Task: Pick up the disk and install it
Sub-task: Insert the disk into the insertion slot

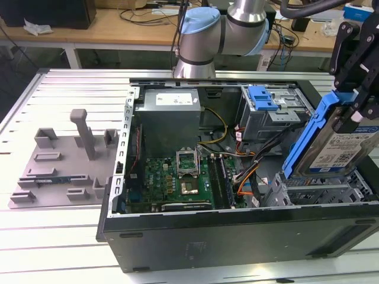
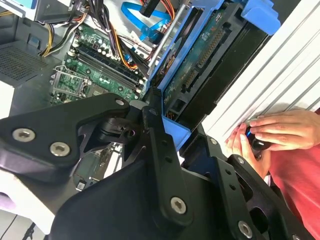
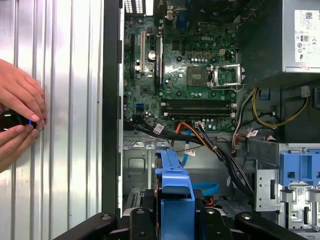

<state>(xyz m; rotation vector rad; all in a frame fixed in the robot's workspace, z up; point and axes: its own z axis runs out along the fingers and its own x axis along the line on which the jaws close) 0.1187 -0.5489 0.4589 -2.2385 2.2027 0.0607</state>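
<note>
The disk (image 1: 340, 145), a silver drive with a white-and-blue label in a blue carrier bracket, hangs tilted on edge at the exterior view's right. It is just above the metal drive cage (image 1: 320, 192) in the open computer case (image 1: 237, 236). My gripper (image 1: 355, 103) is shut on its upper end. In the second wrist view the disk (image 2: 200, 65) shows its green circuit side between the black fingers of my gripper (image 2: 175, 127). In the first wrist view the blue carrier edge of the disk (image 3: 175, 182) rises from my gripper (image 3: 175, 222) over the cage floor.
Inside the case lie a green motherboard (image 1: 177, 177), a grey power supply (image 1: 169, 112), a blue latch (image 1: 263, 97) and loose cables (image 3: 215, 145). A grey fixture plate (image 1: 59, 160) sits at the exterior view's left. A person's hands (image 3: 17, 120) hold a small black device on the ribbed table beside the case.
</note>
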